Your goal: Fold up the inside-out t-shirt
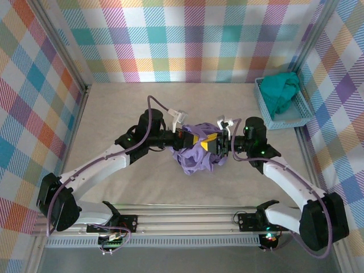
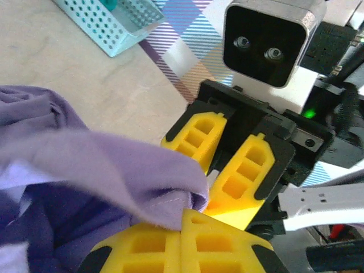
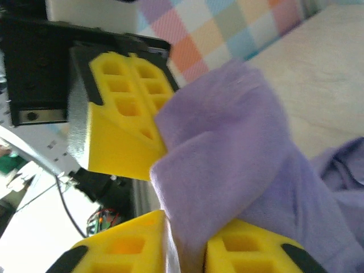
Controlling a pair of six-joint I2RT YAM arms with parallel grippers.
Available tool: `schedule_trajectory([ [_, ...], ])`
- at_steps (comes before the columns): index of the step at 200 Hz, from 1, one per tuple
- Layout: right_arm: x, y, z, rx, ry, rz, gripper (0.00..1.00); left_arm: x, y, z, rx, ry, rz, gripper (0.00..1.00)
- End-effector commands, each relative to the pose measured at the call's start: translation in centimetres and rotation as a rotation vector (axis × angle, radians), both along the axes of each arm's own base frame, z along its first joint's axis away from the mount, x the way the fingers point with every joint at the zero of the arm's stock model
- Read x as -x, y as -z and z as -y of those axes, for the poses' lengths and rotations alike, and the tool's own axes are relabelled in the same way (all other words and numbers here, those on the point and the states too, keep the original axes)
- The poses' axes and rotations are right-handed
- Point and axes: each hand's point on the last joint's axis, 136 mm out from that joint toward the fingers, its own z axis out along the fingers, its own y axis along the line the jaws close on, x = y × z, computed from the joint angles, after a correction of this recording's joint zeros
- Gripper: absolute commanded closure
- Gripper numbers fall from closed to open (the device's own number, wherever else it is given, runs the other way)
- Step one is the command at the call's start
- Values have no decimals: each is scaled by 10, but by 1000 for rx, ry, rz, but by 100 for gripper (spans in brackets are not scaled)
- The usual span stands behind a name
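The left claw (image 2: 182, 232) is pinching the t-shirt (image 1: 196, 162) edge; facing it, the right claw (image 3: 185, 247) is slightly spread (cloth between its fingers). Bare counter (image 1: 114, 108) surrounds both.

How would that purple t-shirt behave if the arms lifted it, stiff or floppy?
Probably floppy: the lavender t-shirt lies bunched in soft folds and sags from the left pincer pinching it. Likely light: the cloth looks thin at its stitched edge. Pushed, it would probably crumple rather than slide.
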Motion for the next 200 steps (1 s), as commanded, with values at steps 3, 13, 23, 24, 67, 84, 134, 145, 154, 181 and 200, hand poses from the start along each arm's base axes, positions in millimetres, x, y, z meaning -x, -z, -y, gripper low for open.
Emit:
schedule_trajectory([
  [3,-9,6,10,105,118,4,70,1,-4,-10,-72,-56,14,100],
  [13,-7,7,9,110,120,2,69,3,-4,-11,-79,-69,8,100],
  [23,-5,6,7,114,116,2,69,3,-6,-13,-84,-92,4,100],
  [24,-4,6,7,115,115,1,69,3,-6,-13,-84,-95,4,100],
  [67,-2,11,2,160,124,8,100,8,-17,-14,-103,-147,25,100],
  [84,-18,20,15,238,243,-13,100,9,-13,-22,-153,-178,15,100],
  [134,-55,37,56,479,538,-53,100,16,-7,-32,-249,-177,-2,100],
  [145,-56,34,52,475,522,-36,100,21,-14,-27,-201,-151,-9,100],
  [154,-56,32,49,470,509,-26,100,24,-22,-20,-145,-131,-23,100],
  [181,-51,26,40,479,449,2,82,21,-36,-9,-44,-139,-66,100],
  [200,-37,17,35,451,383,40,67,11,-36,-11,-55,-215,-57,100],
])
